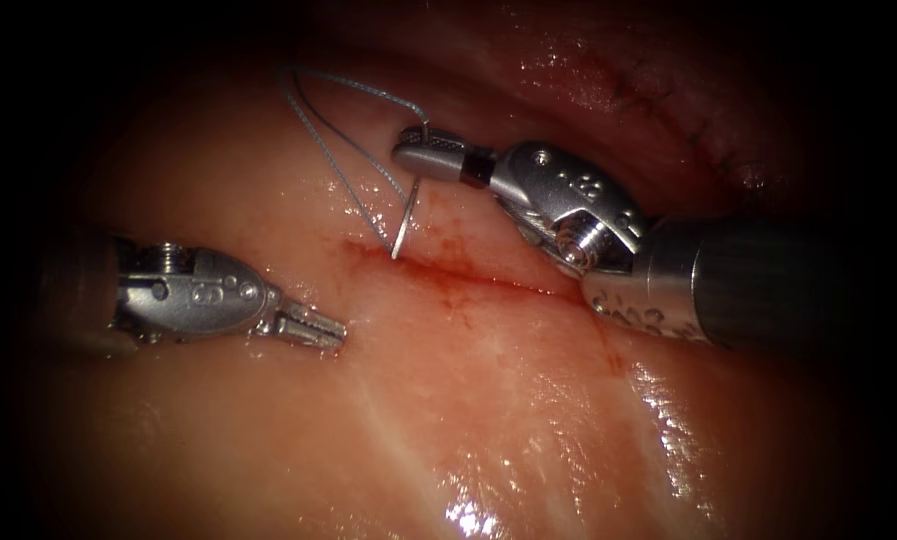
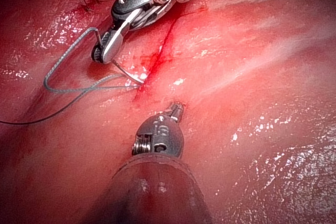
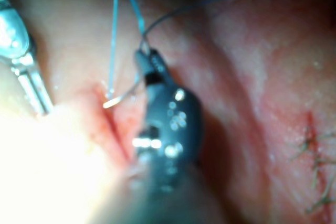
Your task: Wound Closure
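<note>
The needle [image 1: 405, 222] stood almost upright, its long axis running from the right tool [image 1: 423, 150] down to the cut [image 1: 468, 278], tip pointing down at the cut's left end. Whether the tip had entered the tissue [image 1: 488, 400] could not be told. It hung just below the right tool, whose jaws were closed on its upper end, near where the thread joined. It showed as a thin, bright, gently curved sliver of steel. Blue-grey thread [image 1: 333, 140] looped away to the far left of it, one strand dropping beside the needle to the cut. The left tool [image 1: 318, 328] lay low on the near left, apart from the needle, jaws slightly parted, holding nothing. Red fluid [image 1: 458, 285] stained the cut.
</note>
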Controlling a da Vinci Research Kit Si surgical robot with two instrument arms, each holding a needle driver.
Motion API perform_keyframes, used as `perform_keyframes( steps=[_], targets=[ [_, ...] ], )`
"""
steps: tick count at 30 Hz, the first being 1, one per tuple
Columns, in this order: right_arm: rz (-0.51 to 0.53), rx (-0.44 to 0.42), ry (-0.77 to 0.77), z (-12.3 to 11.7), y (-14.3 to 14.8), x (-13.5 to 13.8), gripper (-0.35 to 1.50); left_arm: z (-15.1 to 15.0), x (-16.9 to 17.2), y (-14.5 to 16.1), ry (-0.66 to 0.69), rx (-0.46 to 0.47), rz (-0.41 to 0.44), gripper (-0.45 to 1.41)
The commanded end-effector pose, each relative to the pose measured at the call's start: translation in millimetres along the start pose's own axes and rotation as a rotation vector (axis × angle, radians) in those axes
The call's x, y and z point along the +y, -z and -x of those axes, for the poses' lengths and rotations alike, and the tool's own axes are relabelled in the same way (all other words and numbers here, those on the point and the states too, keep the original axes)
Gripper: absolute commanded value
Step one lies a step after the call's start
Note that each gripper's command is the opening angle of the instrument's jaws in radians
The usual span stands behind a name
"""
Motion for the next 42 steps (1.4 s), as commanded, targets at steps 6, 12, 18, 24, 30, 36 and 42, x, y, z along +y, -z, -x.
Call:
perform_keyframes(
  steps=[6,12,18,24,30,36,42],
  targets=[
    [-0.002,-0.014,-0.094,0.5,-0.7,0.1,-0.35,0.5,0.3,-0.9,0.002,0.000,0.004,-0.30],
    [-0.007,0.001,-0.165,0.5,-0.8,0.2,-0.35,0.5,0.3,-0.9,0.002,0.000,0.004,-0.30],
    [-0.009,0.001,-0.165,0.5,-0.7,0.0,-0.35,0.5,0.4,-0.9,0.001,0.000,0.004,-0.32],
    [-0.012,0.001,-0.174,0.8,-0.7,-0.3,-0.35,0.5,0.4,-0.9,-0.005,0.000,0.004,-0.32],
    [-0.032,-0.003,-0.260,1.8,-0.6,-1.4,-0.35,0.5,0.4,-1.0,-0.005,0.000,0.003,-0.33],
    [-0.045,-0.007,-0.340,2.8,-0.8,-2.3,-0.35,0.5,0.3,-1.0,-0.010,0.001,0.006,-0.33],
    [-0.072,-0.018,-0.459,4.0,-0.9,-3.3,-0.35,0.5,0.3,-1.0,-0.010,0.001,0.006,-0.35]
  ],
)
